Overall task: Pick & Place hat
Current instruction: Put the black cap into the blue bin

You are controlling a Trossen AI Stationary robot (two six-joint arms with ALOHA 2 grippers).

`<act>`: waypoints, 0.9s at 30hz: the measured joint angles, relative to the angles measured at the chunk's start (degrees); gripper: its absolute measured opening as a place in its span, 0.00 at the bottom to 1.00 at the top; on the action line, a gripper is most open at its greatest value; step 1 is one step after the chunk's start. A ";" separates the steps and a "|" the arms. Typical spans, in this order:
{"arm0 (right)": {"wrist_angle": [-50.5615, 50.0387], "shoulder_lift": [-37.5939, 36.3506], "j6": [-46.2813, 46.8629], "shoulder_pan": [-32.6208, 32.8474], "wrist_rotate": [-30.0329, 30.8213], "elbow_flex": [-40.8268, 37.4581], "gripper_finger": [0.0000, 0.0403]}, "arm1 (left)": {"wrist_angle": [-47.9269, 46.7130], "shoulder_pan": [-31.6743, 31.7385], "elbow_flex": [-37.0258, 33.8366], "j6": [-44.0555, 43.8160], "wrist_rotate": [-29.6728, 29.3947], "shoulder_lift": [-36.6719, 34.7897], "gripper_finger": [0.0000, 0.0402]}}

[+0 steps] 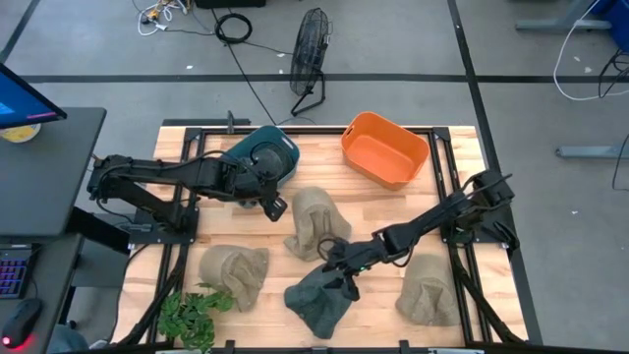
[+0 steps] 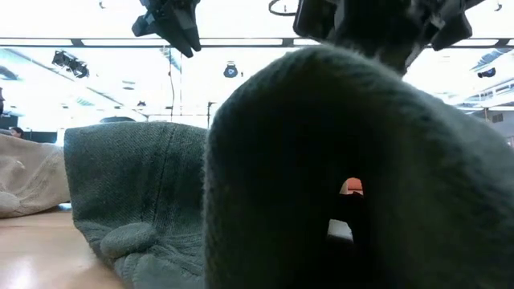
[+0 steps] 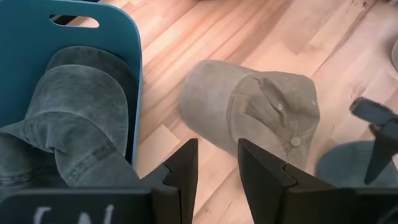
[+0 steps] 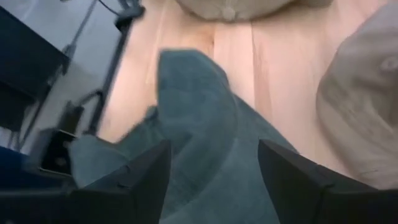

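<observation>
A dark grey-green hat (image 1: 319, 300) lies near the table's near edge; in the low view the hat (image 2: 136, 193) rests crown-down on the wood and a part of it rises in front. My right gripper (image 1: 341, 267) hangs over it, open, and in the right wrist view its fingers (image 4: 214, 177) stand wide on either side of the hat (image 4: 205, 124). My left gripper (image 1: 276, 207) is only a little open, next to the teal bin (image 1: 263, 155) and above the table. The left wrist view shows dark hats (image 3: 68, 118) in that bin. My right gripper comes at the dark hat from above, pointing at a slant, one finger (image 4: 146, 177) on each side of a raised part of it (image 4: 211, 155). Whether the fingers touch the cloth, I cannot tell. The hat's crown (image 2: 128, 237) lies on the table.
Beige hats lie at mid-table (image 1: 314, 224), near left (image 1: 234, 273) and near right (image 1: 430, 288). An orange bin (image 1: 385, 147) stands at the far right. A green plant (image 1: 192, 315) sits at the near left corner. Bare wood (image 1: 364, 206) shows between the hats.
</observation>
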 joint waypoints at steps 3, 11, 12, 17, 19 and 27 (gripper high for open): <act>0.68 1.65 -1.11 0.40 0.04 0.00 0.61 | 0.03 0.00 0.00 0.00 0.00 0.00 0.29; 5.46 3.62 -1.29 2.18 -0.01 0.02 0.61 | 0.35 0.00 -0.01 0.00 0.00 0.00 0.29; 5.71 3.82 -1.68 2.32 0.30 0.02 0.61 | 0.36 0.00 0.00 0.00 0.00 0.00 0.29; 5.76 4.20 -5.19 2.34 1.07 -0.02 0.61 | 0.34 0.02 -0.02 0.00 -0.40 0.00 0.29; 6.00 4.20 -7.05 2.29 1.11 -0.02 0.61 | 0.33 0.02 -0.02 0.21 -0.57 0.00 0.29; 7.25 6.65 -9.75 2.45 1.07 0.04 0.54 | 0.31 0.09 -0.04 0.33 -0.61 0.00 0.29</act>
